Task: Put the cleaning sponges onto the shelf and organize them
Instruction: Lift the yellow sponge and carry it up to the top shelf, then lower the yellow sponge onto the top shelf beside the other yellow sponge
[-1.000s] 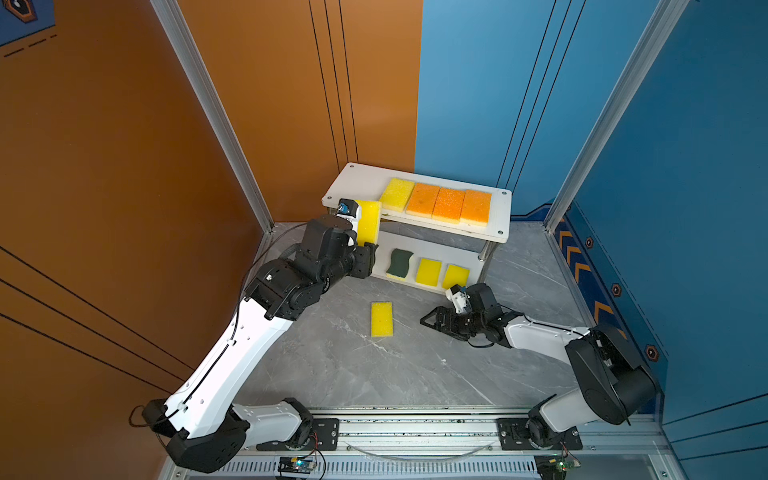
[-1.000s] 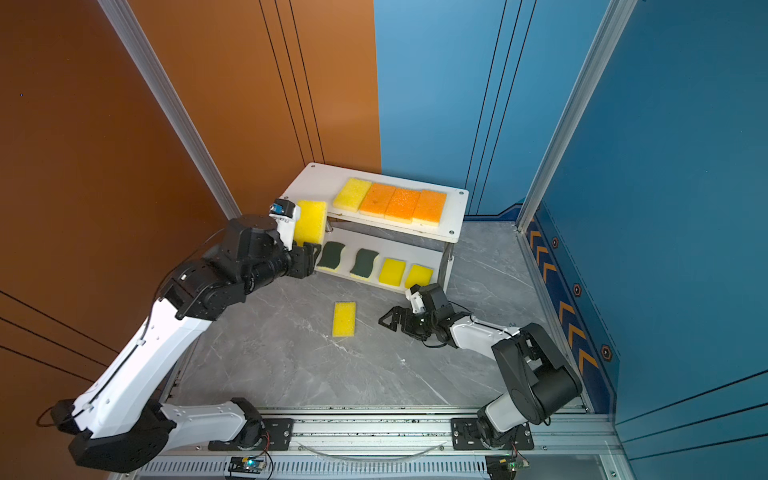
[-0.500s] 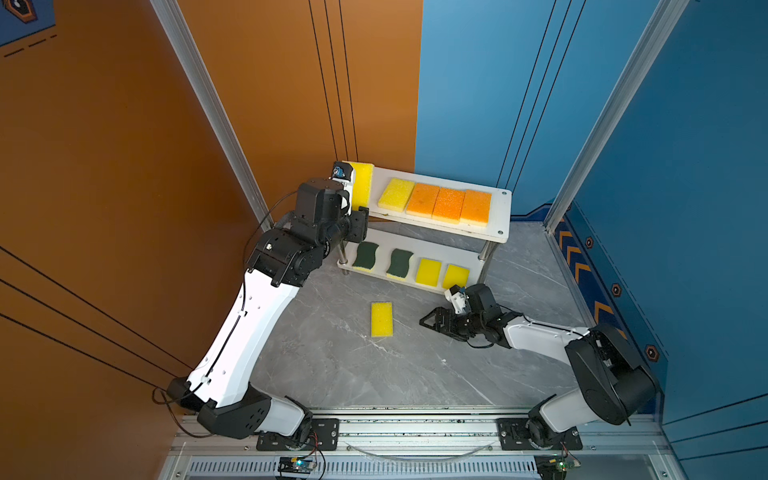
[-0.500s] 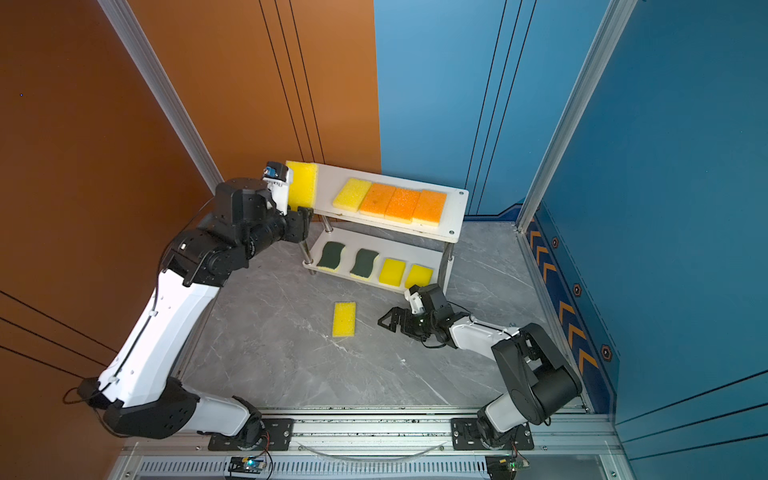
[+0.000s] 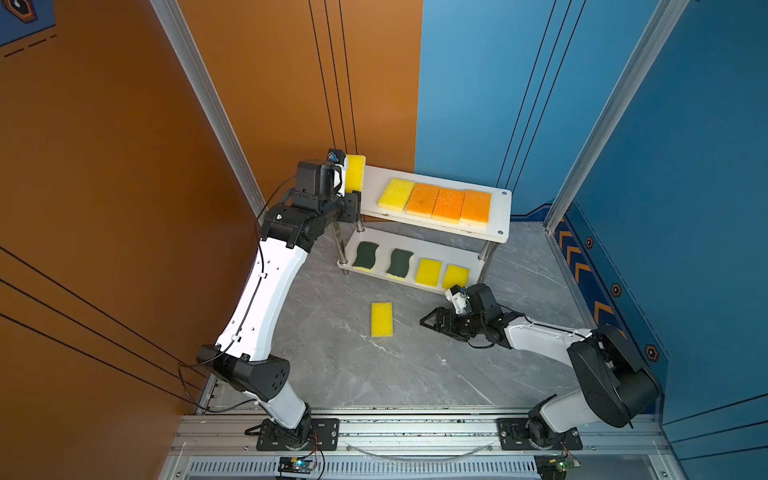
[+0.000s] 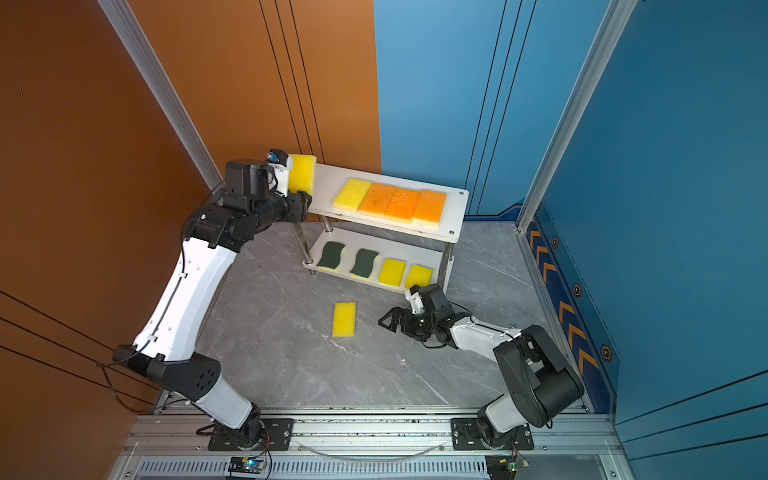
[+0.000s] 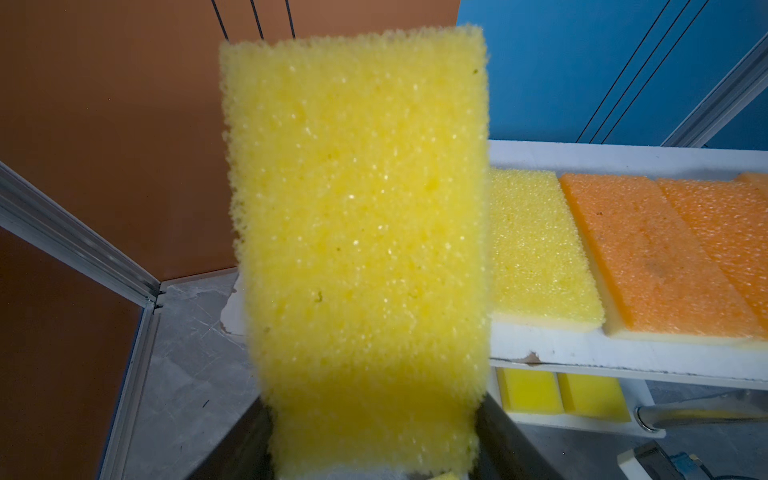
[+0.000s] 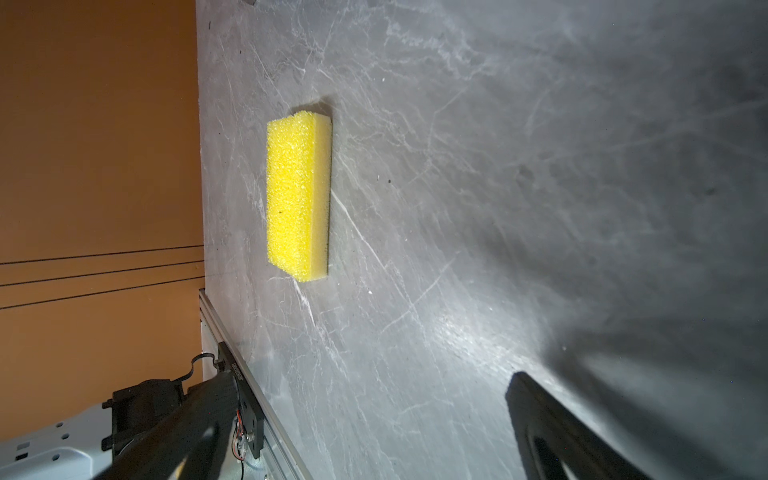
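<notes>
We hold one yellow sponge [image 5: 355, 172] in the left tool [image 5: 351, 195], whose jaws pinch the foam at its lower end so that the block stands upright, its broad face toward the wrist camera [image 7: 357, 232]. In both top views this held sponge sits at the left end of the shelf's top board [image 5: 374, 183], just beside the bare stretch of white surface there. We judge that the upright hold lets the block clear the board edge and then be laid flat into that open slot. The top board already carries a second yellow sponge [image 5: 396, 194] and three orange sponges [image 5: 449, 203], laid side by side and touching, which keeps the row compact and leaves the left end free. The lower board [image 5: 382, 245] holds two green pads [image 5: 365, 255], set apart from each other, and two further yellow blocks [image 5: 429, 272] near the right leg. We note that colours are grouped, which suits the organizing part of the task. One yellow sponge [image 5: 381, 318] lies flat on the grey bench [image 5: 332, 365], well apart from the shelf. The right tool [image 5: 432, 322] rests low over the bench with jaws spread wide and holding nothing, near that loose sponge [image 8: 298, 195] and pointed toward it; we judge it stands ready for the pickup. We find no legible brand, label or writing on the sponges or shelf.
</notes>
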Controlling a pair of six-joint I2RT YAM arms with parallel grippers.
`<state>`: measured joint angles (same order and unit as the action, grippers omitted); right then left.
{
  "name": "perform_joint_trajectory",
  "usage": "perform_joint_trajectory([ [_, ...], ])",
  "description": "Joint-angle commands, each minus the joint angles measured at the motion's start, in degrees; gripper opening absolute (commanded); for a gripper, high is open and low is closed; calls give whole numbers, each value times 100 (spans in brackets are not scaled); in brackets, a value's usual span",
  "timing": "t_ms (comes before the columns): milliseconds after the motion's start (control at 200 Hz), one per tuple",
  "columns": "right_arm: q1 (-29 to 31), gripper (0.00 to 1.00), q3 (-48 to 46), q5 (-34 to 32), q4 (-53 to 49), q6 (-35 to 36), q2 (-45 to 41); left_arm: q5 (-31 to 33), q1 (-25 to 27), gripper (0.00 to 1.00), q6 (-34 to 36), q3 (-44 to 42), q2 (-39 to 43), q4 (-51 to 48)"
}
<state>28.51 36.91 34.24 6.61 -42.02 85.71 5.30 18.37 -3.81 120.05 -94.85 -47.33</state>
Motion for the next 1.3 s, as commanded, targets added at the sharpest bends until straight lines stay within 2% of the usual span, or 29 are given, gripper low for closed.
perform_joint_trajectory([
  [0, 25, 100, 69, -102, -175, 22, -147, -375, -53, 63, 159, 267, -181, 58],
  [426, 23, 100, 73, -111, -211, 39, -171, -424, -95, 63, 247, 848, -795, 49],
  [1292, -42, 100, -17, -147, -230, 66, -246, -459, -97, 65, 187, 1012, -1326, 39],
])
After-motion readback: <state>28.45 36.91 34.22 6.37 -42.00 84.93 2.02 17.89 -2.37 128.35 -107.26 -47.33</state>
